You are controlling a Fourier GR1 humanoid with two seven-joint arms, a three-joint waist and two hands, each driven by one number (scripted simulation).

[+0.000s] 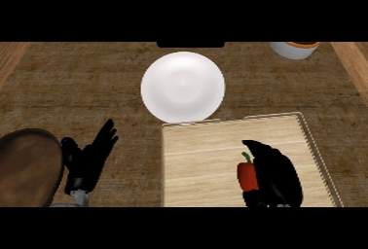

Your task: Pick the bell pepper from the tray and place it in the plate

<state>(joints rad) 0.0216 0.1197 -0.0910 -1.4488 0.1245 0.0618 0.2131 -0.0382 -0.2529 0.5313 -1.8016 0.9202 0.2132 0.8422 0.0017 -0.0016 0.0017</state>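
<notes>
Bell pepper, red with a green stem, lies on the pale wooden tray toward its lower right part, stem pointing away from the robot. The right hand sits on the tray just beside the pepper, touching its right side, fingers curved along it; whether they grip it I cannot tell. The left hand rests open at the lower left, fingers up, next to a round dark brown object. A white plate stands just beyond the tray's far edge. A white cup shows at the counter's top right.
</notes>
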